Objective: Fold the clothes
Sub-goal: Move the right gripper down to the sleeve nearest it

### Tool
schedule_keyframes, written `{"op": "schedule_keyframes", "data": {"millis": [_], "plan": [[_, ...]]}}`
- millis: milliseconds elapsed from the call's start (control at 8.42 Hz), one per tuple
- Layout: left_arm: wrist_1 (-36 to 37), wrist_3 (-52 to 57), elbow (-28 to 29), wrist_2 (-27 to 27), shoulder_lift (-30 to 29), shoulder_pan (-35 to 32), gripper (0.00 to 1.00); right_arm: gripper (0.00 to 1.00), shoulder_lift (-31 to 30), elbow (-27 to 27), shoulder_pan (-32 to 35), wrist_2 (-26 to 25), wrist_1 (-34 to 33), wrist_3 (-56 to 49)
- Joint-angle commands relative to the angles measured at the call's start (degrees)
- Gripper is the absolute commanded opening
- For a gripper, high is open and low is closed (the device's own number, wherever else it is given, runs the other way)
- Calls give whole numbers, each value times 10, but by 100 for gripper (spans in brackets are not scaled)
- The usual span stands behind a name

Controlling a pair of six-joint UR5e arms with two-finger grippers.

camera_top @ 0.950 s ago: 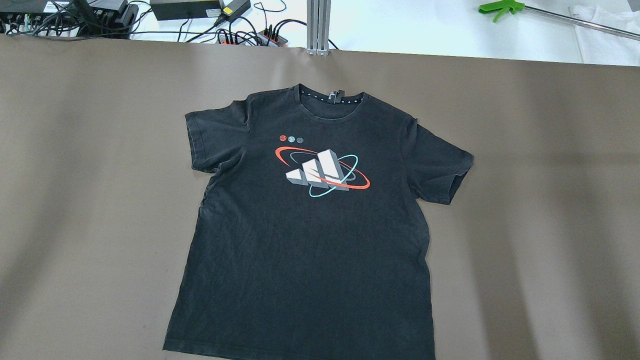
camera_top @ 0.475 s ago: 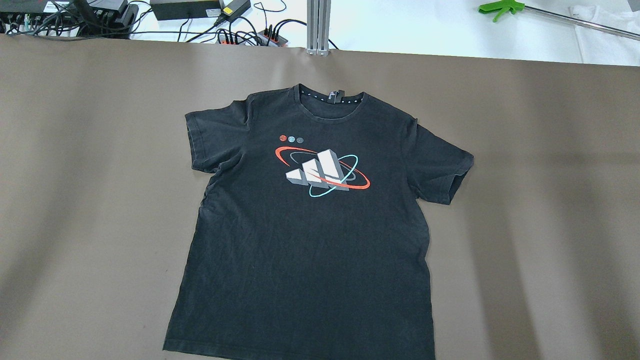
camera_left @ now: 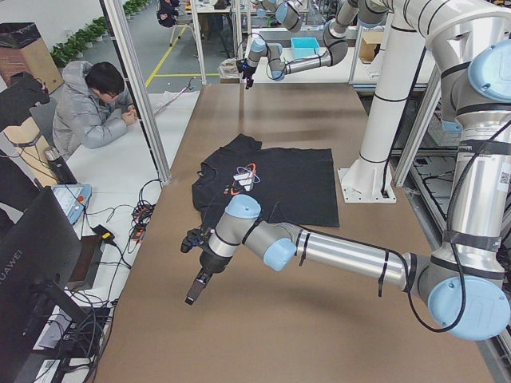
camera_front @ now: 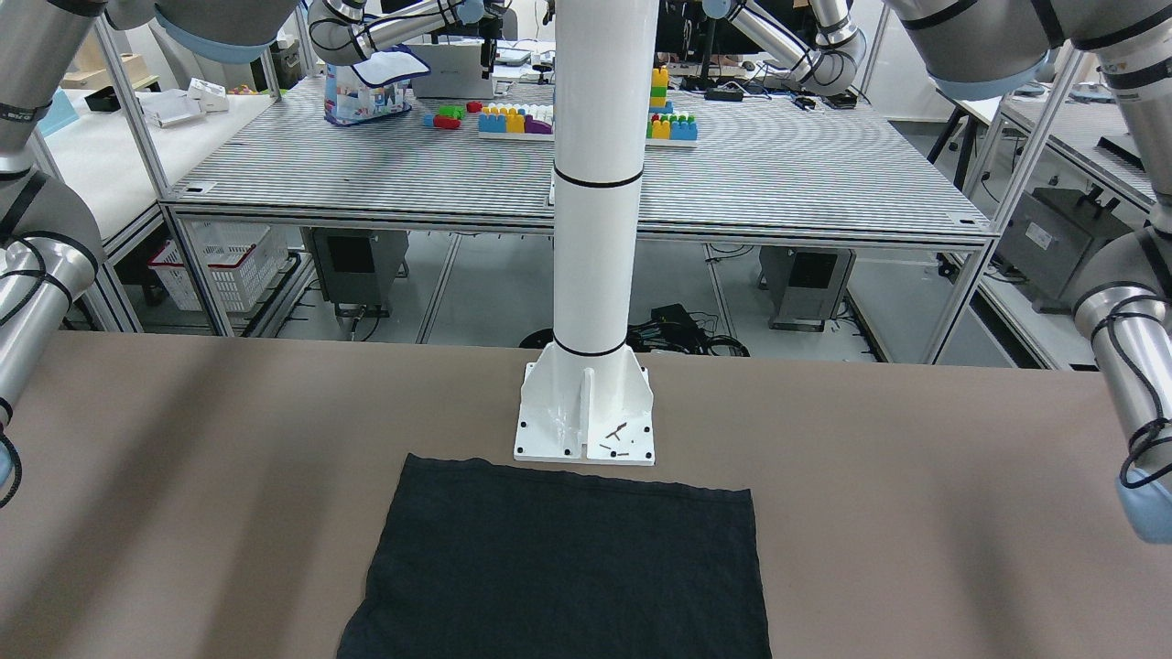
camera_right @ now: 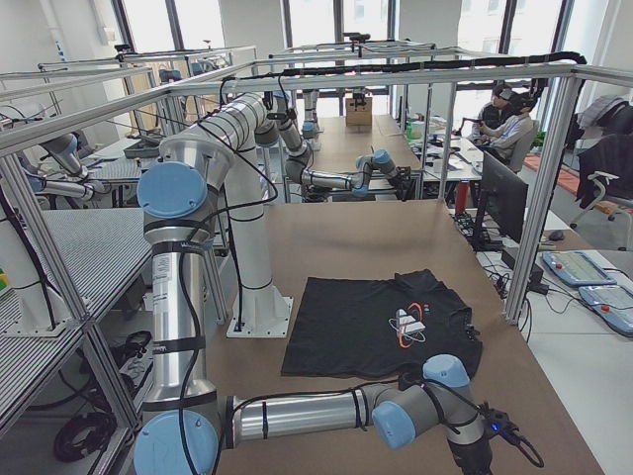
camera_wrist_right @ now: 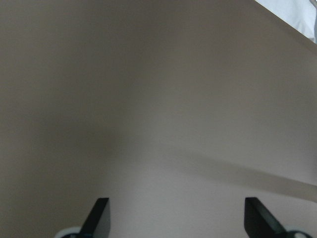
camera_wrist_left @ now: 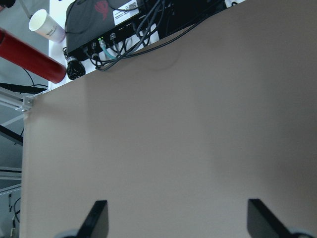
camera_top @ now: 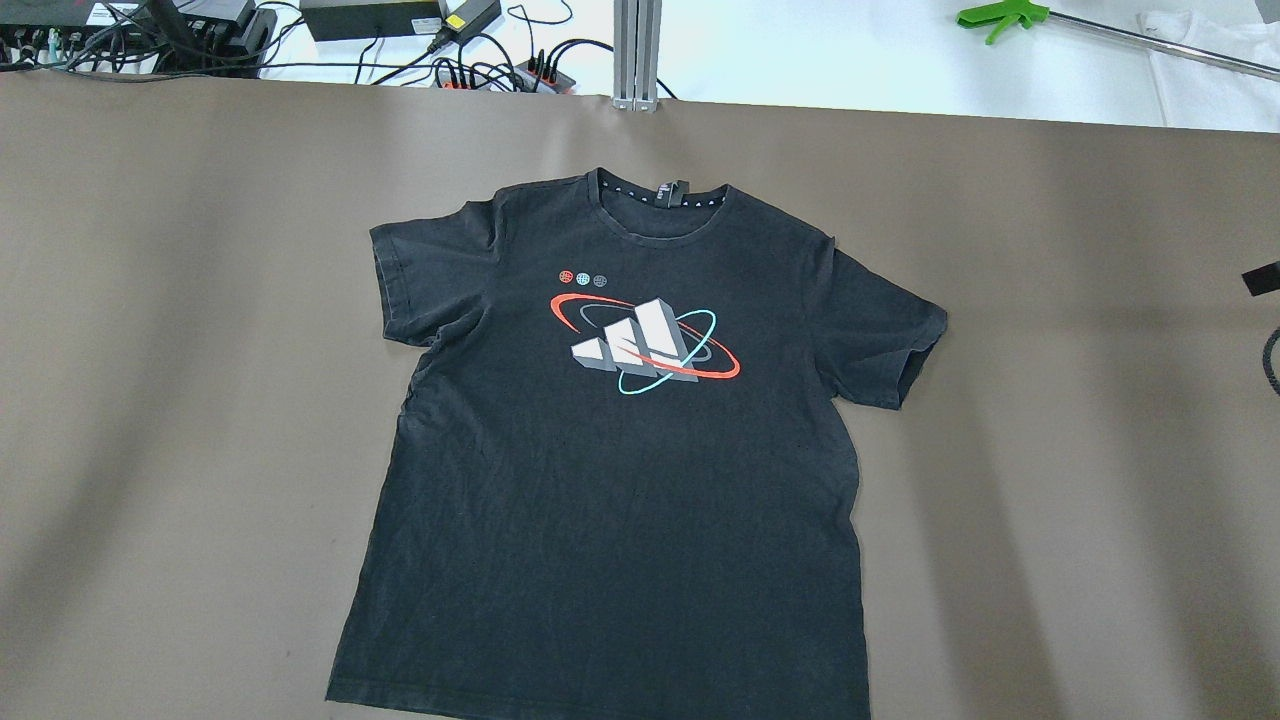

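The clothes are one black T-shirt [camera_top: 620, 470] with a white, red and teal print on the chest. It lies flat, front up, on the brown table, collar away from me. It also shows in the front view [camera_front: 568, 567] and both side views [camera_left: 271, 179] [camera_right: 366, 322]. My left gripper [camera_wrist_left: 176, 218] is open and empty over bare table, well left of the shirt [camera_left: 196, 287]. My right gripper [camera_wrist_right: 176, 218] is open and empty over bare table to the shirt's right. A dark part of it shows at the overhead view's right edge [camera_top: 1262, 278].
The white pillar's base plate [camera_front: 584, 412] stands just behind the shirt's hem. Cables and power bricks [camera_top: 400, 20] lie past the far edge, with a green-handled tool [camera_top: 1000, 15] and a white cloth [camera_top: 1200, 60]. A red cylinder [camera_wrist_left: 29, 64] and a paper cup [camera_wrist_left: 47, 27] are near the left gripper.
A dark part of the right gripper has come into the overhead view at its right edge. The T-shirt has not moved.
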Motion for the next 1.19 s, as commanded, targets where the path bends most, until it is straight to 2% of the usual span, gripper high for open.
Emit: {"op": "schedule_keyframes", "data": {"millis": [0,238,475,831,1069], "plan": [[-38,-73,29,-67,-33,14,100,95,7,-4,-52,34,79,126],[-114,-125,98,-95,-67,25,100,95,7,-7,-89,45,144,199],[-157,-180,157,-111,-109,49,100,95,7,-9,-143,44,201,299],[-172,-262,161,-107,-137,85,100,95,42,-33,-215,38,261,443],[-172,-290,165,-106,-150,97,100,95,71,-71,-246,2,292,483]]}}
